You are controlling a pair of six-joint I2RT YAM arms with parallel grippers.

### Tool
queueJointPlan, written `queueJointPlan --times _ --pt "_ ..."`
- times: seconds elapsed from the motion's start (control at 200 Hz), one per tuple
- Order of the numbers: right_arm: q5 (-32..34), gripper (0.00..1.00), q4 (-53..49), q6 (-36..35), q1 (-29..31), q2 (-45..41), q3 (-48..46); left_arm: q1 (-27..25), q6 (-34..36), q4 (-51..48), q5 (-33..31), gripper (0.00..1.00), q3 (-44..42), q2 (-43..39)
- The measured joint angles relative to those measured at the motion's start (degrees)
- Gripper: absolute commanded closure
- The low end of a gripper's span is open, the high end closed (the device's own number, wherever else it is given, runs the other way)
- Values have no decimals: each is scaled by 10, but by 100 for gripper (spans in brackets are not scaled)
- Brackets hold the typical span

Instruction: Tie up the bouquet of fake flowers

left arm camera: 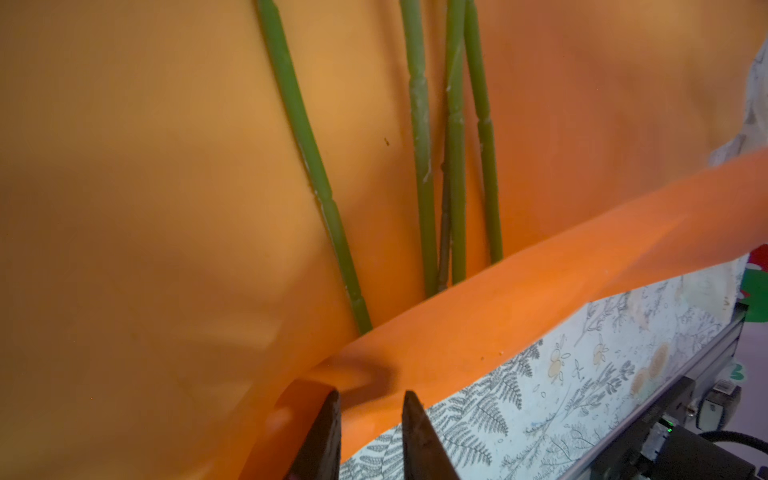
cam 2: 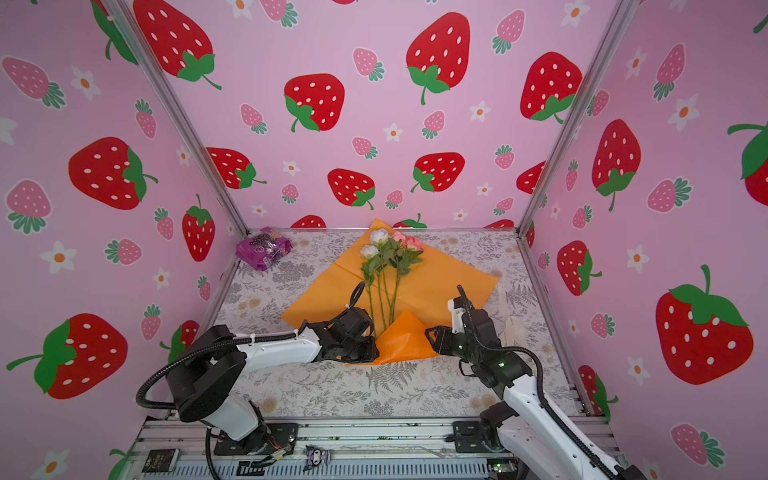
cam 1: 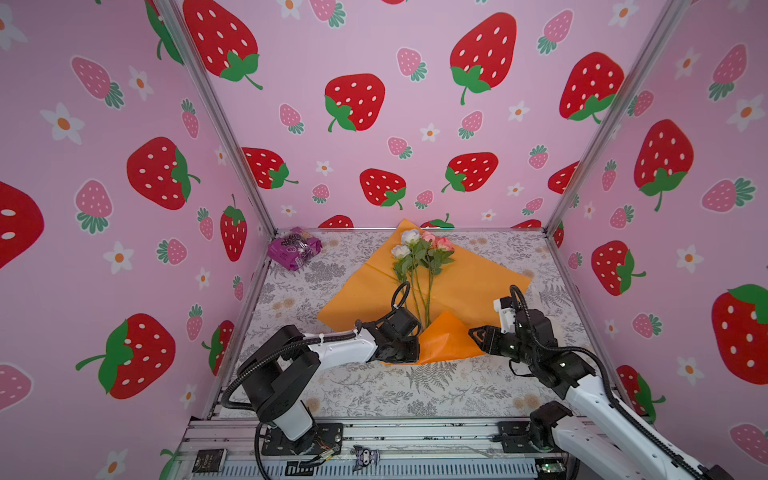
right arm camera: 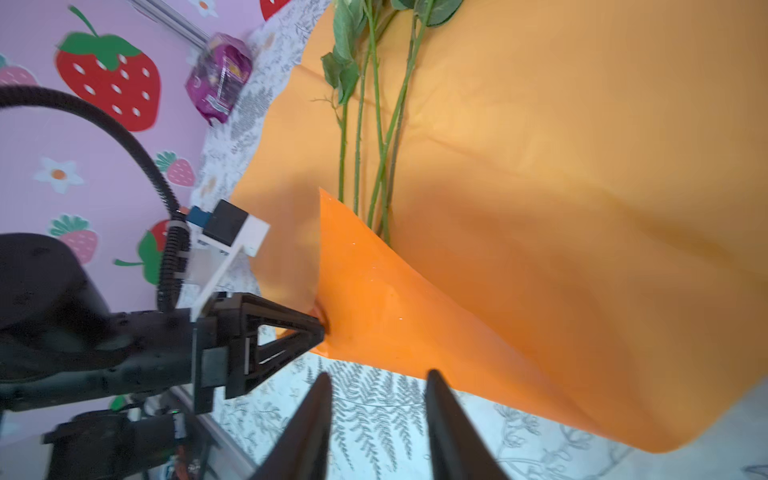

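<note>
Bouquet: the bouquet of fake flowers [cam 1: 419,253] lies loose on the orange wrapping paper [cam 1: 482,282], mid-desk and toward the far edge. The roses [cam 2: 379,236] point at the far edge and the stems [left arm camera: 419,166] run toward the near one.
Paper: it is spread like a diamond on the desk [cam 1: 374,395], with its near corner turned up as a flap [cam 1: 446,336] over the stem ends.
Left pincer: the left pincer [right arm camera: 321,329] is part way open at the flap's edge by the fold, and the paper is not pinched between its tips.
Right pincer: the right pincer [cam 1: 473,331] sits just beside the flap's other side. Its jaws are part way apart and empty; the right wrist view shows only desk in the gap.
Elsewhere: a purple packet [cam 1: 294,248] lies in the far left corner, well apart.
Paper, handling: it looks thin, light and soft, so it probably creases easily and springs back if let go. A tug from a single point could tear it or slip out, so hold an edge close to the fold on both sides.
Stems, handling: they look thin, light, fairly stiff and unbound, so they are likely to roll or fan out. They are best gathered through the paper at the bare lower lengths, not by the heads.
Tie: a pale ribbon lies on the right side of the desk, beside the paper — wrapping looks to come first.
</note>
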Motion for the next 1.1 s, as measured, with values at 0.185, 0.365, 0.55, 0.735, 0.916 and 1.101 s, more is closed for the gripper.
queueJointPlan --times 0.185,0.365,0.55,0.735,0.916,1.101 --pt "-33 87 26 -17 2 143 -12 0 2 -8 0 72 0 0" --pt "-33 86 53 -29 2 212 -17 0 5 -17 -1 71 0 0" --pt "-8 85 55 -38 2 273 -16 -3 24 -18 0 66 0 -28" --pt "-4 80 69 -47 2 294 -2 -32 63 -29 2 65 37 -53" --pt "-5 80 73 -54 2 297 -1 -52 86 -20 32 66 102 -1" --pt "-5 80 75 -56 2 299 0 -56 88 -4 72 66 116 72"
